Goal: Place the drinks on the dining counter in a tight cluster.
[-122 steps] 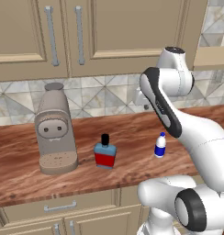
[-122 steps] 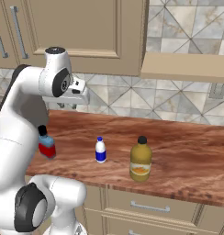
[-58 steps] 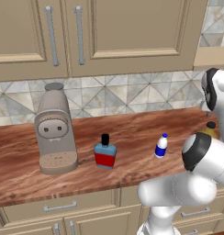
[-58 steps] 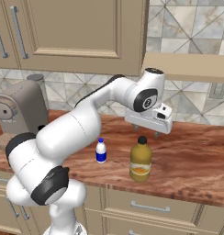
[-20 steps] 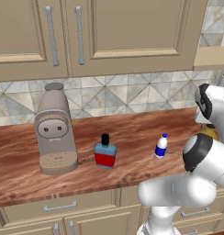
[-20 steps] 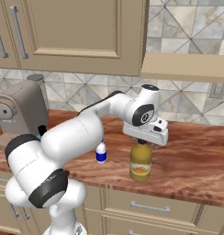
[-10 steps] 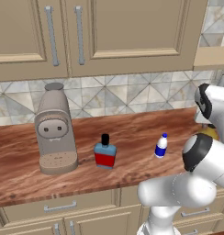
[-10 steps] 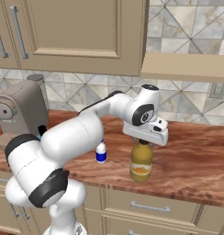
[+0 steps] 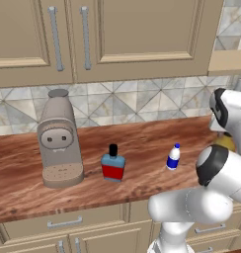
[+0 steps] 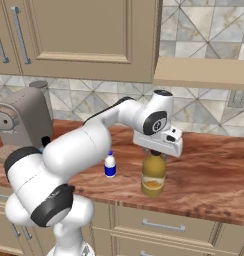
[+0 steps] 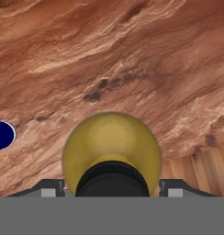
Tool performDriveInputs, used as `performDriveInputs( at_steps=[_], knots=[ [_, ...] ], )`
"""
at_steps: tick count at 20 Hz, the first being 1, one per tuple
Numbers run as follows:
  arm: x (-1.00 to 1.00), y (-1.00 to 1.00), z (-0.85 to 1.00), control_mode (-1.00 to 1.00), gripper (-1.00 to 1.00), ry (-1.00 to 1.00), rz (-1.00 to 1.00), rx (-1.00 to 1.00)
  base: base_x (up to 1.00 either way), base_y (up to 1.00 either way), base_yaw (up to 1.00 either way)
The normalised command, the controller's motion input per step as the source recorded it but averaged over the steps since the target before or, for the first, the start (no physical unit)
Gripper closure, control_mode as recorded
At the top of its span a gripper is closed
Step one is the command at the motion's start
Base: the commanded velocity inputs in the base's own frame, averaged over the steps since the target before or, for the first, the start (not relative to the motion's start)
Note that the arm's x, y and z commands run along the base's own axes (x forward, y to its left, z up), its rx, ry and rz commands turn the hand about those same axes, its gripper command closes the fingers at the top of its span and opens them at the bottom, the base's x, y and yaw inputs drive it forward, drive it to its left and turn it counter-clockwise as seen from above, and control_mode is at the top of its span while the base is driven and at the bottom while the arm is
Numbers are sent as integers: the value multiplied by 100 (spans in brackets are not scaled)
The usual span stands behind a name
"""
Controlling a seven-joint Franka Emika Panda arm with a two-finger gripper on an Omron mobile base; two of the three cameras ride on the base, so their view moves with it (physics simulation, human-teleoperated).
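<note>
1. Counter (image 10: 214, 165) of glossy reddish wood grain carries amber bottle (image 10: 153, 175), small white bottle (image 10: 110, 165) beside it, squat blue flask (image 9: 113, 165), rounded grey coffee machine (image 9: 57, 141).
2. Gripper (image 10: 155, 152) straddles the amber bottle's dark cap.

Toward the left end of my table stands a grey-brown coffee machine (image 9: 59, 141), upright, set closer to the back edge than the front. Behind it, a tiled backsplash (image 9: 142, 101) of grey and beige triangles runs along the table's back edge. Tan wall cabinets (image 9: 107, 34) with long metal handles (image 9: 56, 38) hang above. Drawers (image 9: 63, 225) with bar pulls sit under the front edge.
</note>
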Motion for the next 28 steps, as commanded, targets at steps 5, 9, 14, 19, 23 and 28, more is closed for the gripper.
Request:
performDriveInputs(
  at_steps=[5, 9, 14, 19, 23, 28],
  knots=[
    [-9, 19, 75, -100, 100, 1, 2, -1, 0, 0, 0],
    [-22, 36, 68, -100, 100, -6, 0, 0, 0, 0, 0],
    [-20, 46, 15, -100, 100, -10, 0, 0, 0, 0, 0],
    [-12, 41, 5, -100, 100, -5, 0, -1, 0, 0, 0],
    [0, 11, 21, -100, 100, 2, 0, -5, 0, 0, 0],
    [-7, 0, 20, -100, 100, 0, 0, -2, 0, 0, 0]
  ],
)
